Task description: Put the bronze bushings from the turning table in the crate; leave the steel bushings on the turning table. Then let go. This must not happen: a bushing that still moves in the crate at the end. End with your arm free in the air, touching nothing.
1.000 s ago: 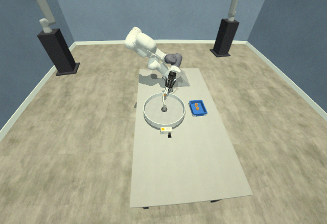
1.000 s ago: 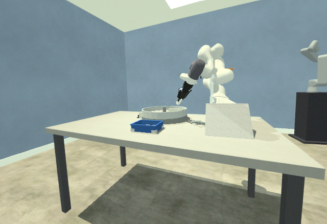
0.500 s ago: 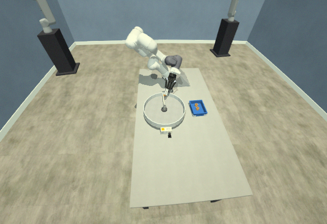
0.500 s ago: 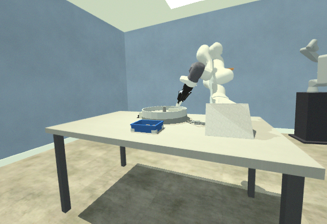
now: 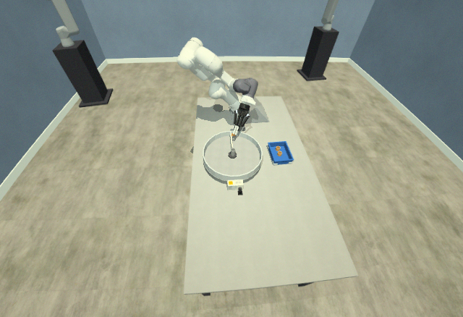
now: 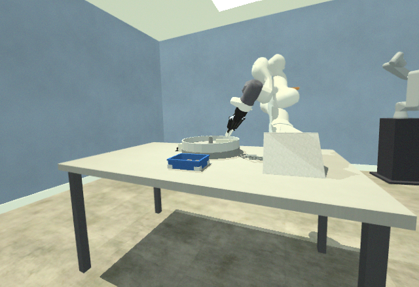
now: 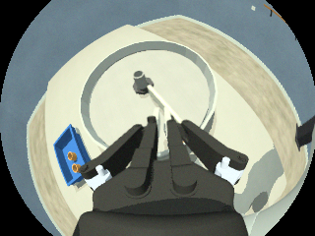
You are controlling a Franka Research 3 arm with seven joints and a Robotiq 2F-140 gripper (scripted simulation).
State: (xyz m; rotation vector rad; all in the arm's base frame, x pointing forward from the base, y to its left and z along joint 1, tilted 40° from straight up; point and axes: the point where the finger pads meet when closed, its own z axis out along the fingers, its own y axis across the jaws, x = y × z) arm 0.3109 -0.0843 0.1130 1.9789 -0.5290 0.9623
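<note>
The turning table (image 5: 248,158) (image 6: 209,147) (image 7: 113,100) is a pale disc inside a raised round wall. My gripper (image 5: 234,134) (image 6: 228,135) (image 7: 161,114) is shut, its fingertips close together and pointing down at the disc's edge nearest the arm base. An orange-bronze bushing (image 5: 233,134) shows right at the fingertips; I see none plainly held between them. The fingers hide much of that spot, and I cannot make out any steel bushing. The blue crate (image 5: 282,161) (image 6: 182,164) (image 7: 73,142) stands beside the turning table and holds two bronze bushings (image 5: 279,153) (image 7: 72,156).
A dark post (image 5: 232,153) (image 7: 141,83) stands mid-disc, with a pale bar (image 5: 231,143) (image 7: 163,103) running from it toward the fingertips. A small control box (image 5: 235,184) stands outside the wall. A white slanted panel (image 6: 292,155) stands on the table near the arm base.
</note>
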